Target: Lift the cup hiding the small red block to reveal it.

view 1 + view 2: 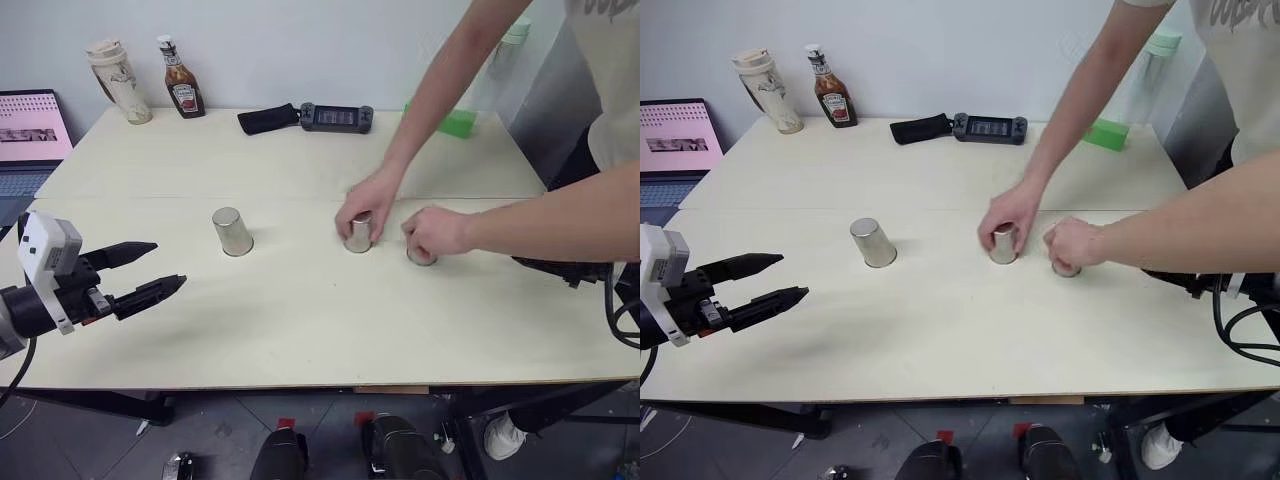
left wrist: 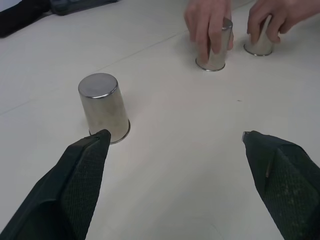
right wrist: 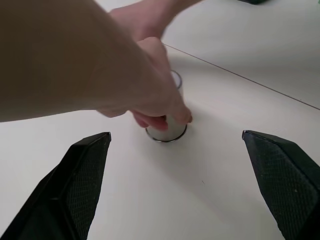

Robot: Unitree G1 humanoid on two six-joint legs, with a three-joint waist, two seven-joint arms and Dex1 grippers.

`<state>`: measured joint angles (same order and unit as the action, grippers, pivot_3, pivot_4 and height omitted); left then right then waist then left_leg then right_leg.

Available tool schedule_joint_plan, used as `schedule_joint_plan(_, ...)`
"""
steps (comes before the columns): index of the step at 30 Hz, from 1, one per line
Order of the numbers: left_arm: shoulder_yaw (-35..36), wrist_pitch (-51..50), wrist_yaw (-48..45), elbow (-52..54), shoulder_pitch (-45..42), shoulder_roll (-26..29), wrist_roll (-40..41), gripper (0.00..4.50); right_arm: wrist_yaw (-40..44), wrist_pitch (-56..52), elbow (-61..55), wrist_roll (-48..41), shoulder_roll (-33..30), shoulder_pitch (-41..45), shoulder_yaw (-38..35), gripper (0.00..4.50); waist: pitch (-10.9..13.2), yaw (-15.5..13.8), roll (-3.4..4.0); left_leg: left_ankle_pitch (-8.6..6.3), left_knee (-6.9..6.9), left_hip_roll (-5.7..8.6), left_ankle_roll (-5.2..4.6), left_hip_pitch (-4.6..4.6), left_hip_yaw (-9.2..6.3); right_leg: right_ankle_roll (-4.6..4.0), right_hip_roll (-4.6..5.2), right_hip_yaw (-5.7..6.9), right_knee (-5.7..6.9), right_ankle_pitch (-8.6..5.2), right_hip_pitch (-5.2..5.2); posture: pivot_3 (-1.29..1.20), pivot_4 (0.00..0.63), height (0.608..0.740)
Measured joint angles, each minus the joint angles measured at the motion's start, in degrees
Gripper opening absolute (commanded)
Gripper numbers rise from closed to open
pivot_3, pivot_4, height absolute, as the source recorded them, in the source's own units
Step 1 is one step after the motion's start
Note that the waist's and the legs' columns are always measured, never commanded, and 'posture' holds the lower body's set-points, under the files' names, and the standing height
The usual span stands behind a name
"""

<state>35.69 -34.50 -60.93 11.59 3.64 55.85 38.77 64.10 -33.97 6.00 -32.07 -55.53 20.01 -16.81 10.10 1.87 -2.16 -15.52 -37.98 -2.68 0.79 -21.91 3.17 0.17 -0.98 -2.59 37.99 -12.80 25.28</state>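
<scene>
From the head camera I see a pale wooden table with three silvery cups standing upside down in a row. The left cup stands alone. A person reaches in from the far right: one hand holds the middle cup, and the other hand covers the right cup. The small red block is not visible, so I cannot tell which cup hides it. The left gripper hangs over the near left part of the table, its two fingers spread apart and holding nothing, well apart from the left cup. At the far edge stand a ketchup bottle and a beige tumbler, with a black handheld console further right and a green object behind the person's arm. A laptop sits at the far left.

In the left wrist view, the left cup is just beyond one black finger, and the two hands grip the other cups further away.

In the right wrist view, the right gripper is released, fingers wide, and between them a hand clasps a cup.
</scene>
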Motion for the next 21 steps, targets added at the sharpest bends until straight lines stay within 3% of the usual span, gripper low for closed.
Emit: schedule_joint_plan(21, -0.38, 0.93, -0.30, 0.28, -0.12, -0.53, -0.89, 4.50, -0.22, 0.39, -1.24, -0.12, 0.13, 0.06, 0.18, 4.48, 0.00, 0.00, 0.00, 0.00, 0.00, 0.00, 0.00, 0.00, 0.01, 0.00, 0.00, -0.01, 0.00, 0.00, 0.00, 0.00, 0.150, 0.740)
